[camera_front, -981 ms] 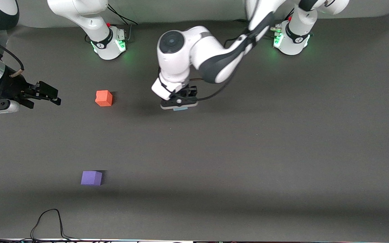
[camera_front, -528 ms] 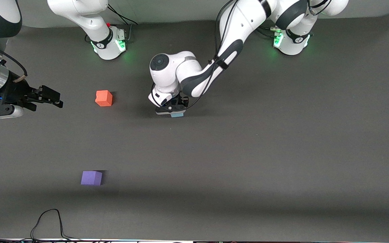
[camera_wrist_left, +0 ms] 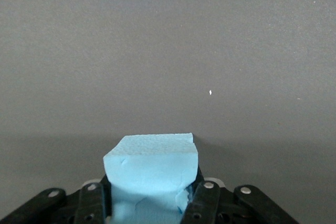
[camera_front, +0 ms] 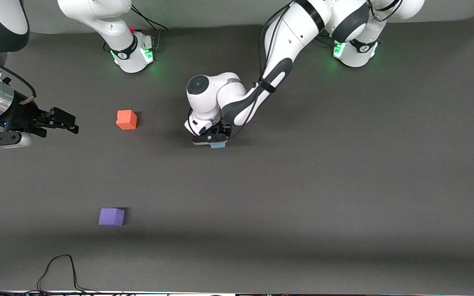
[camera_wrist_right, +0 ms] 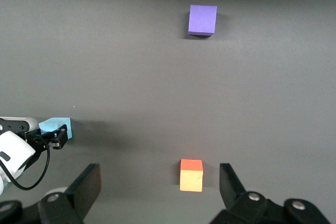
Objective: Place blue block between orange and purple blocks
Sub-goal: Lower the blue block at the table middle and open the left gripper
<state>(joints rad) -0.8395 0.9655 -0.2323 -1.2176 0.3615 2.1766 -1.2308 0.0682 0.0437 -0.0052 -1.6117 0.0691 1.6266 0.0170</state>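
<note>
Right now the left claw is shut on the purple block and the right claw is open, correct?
Not quite. The left claw is shut on the blue block, as the left wrist view shows; the purple block lies free on the table. The right claw is open.

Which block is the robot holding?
The blue block: the left gripper is shut on it. The orange block and purple block sit alone on the table.

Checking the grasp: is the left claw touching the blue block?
Touching. The left wrist view shows the left claw with its fingers pressed against the blue block.
</note>
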